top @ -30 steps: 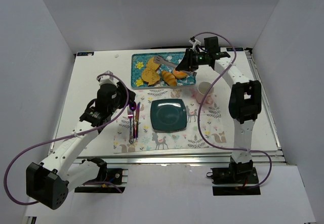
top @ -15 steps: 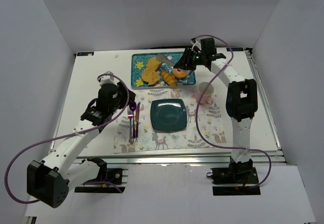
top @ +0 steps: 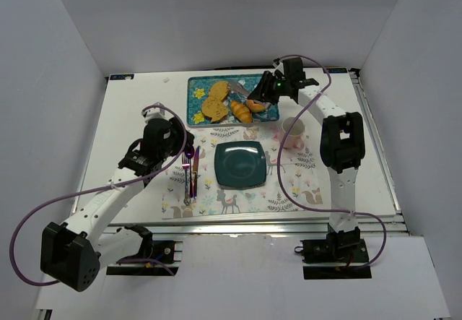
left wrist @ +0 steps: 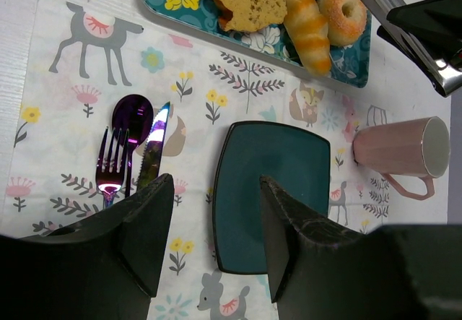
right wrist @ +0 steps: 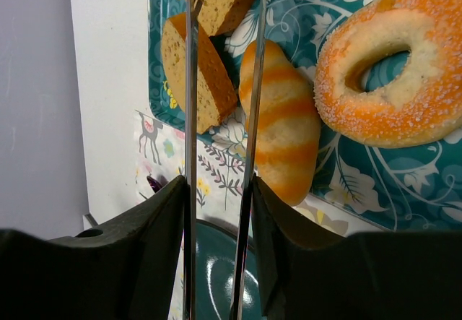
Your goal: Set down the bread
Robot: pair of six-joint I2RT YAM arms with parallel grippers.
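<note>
Right gripper (right wrist: 218,186) is clamped on the metal tongs (right wrist: 190,118). The tong arms stand apart with nothing pinched between them. The tongs reach over the teal floral tray (top: 195,89), and in the right wrist view one tip sits over the bread (top: 220,89). The bread lies flat in the tray's left half toward the far rim, against the rounder slice (top: 212,107) on its near side. Croissant (right wrist: 281,136) is mid-tray and the donut (right wrist: 393,126) is in the tray's right half. Left gripper (left wrist: 215,183) hangs off the tray's near-left corner, jaws spread wide and holding nothing. Dark plate (left wrist: 289,161) sits just off the tray's near edge. Pink cup (left wrist: 397,150) is near the tray's near-right corner.
</note>
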